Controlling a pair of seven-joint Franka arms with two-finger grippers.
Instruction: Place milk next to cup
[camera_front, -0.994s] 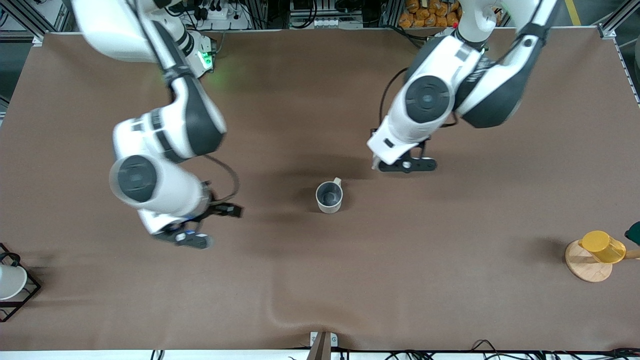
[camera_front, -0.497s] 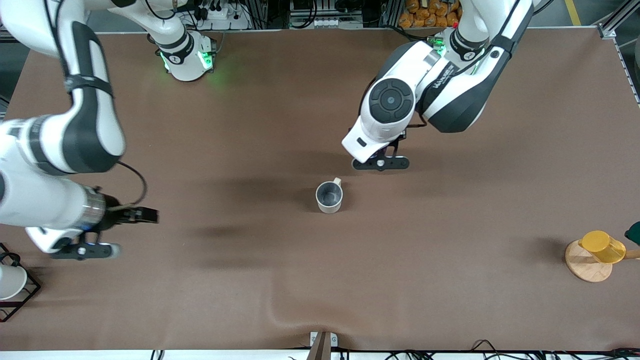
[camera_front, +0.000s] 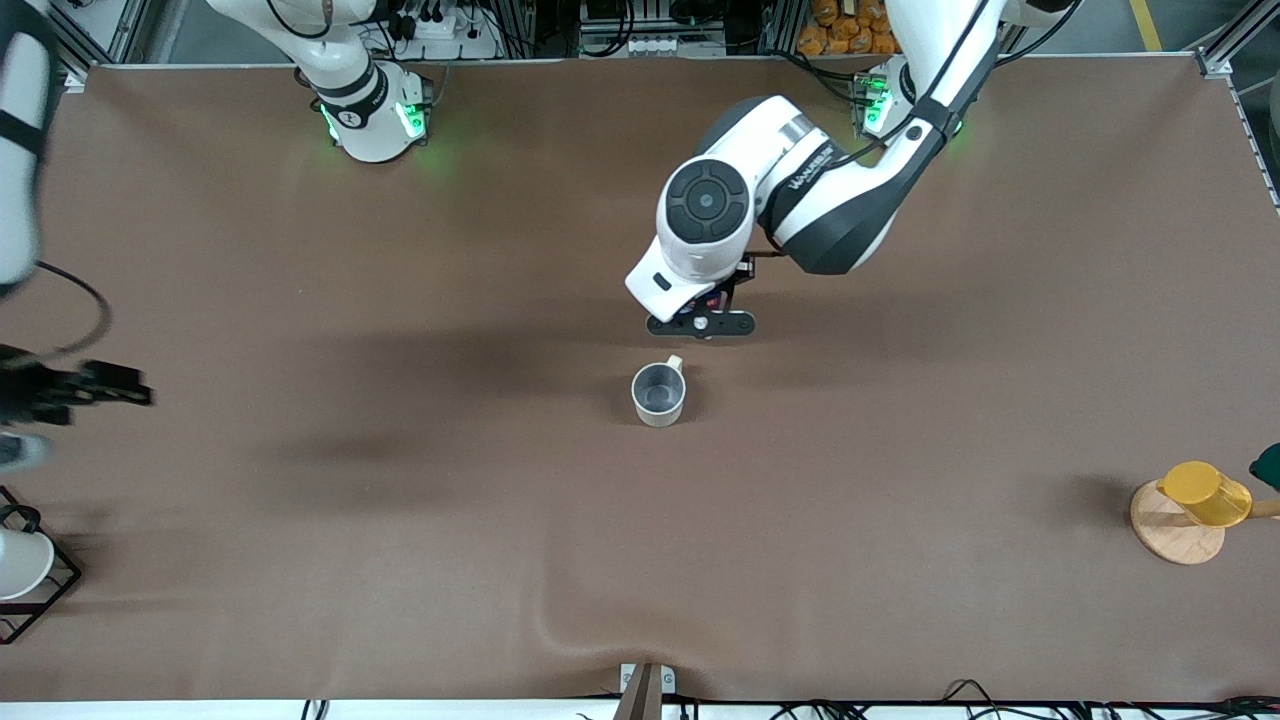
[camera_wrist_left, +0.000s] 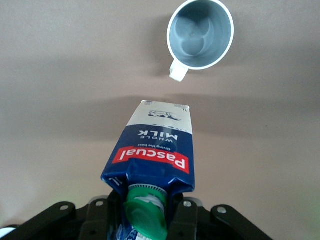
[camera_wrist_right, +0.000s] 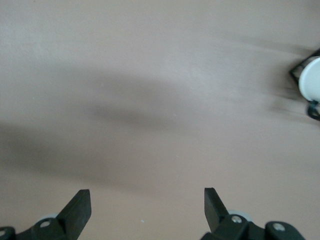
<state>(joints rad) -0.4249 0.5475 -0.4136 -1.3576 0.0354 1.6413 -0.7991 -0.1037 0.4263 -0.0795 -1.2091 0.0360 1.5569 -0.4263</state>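
Observation:
The cup (camera_front: 658, 393) is an off-white mug with a grey inside, standing upright mid-table; it also shows in the left wrist view (camera_wrist_left: 200, 34). My left gripper (camera_front: 700, 322) hangs over the table just beside the cup, on the side toward the robots' bases. In the left wrist view this gripper (camera_wrist_left: 145, 215) is shut on the milk (camera_wrist_left: 152, 150), a blue carton with a red label and a green cap, its base pointing down at the table near the cup's handle. My right gripper (camera_front: 18, 448) is at the right arm's end of the table, open and empty (camera_wrist_right: 145, 205).
A white cup in a black wire frame (camera_front: 20, 565) stands at the right arm's end, also in the right wrist view (camera_wrist_right: 311, 82). A yellow cup (camera_front: 1205, 493) lies on a round wooden base (camera_front: 1178, 525) at the left arm's end. The cloth (camera_front: 560, 630) has a wrinkle near the front edge.
My left gripper has carried the milk toward the right arm's end, closer to the cup. My right arm has swung away from the middle to its own end of the table.

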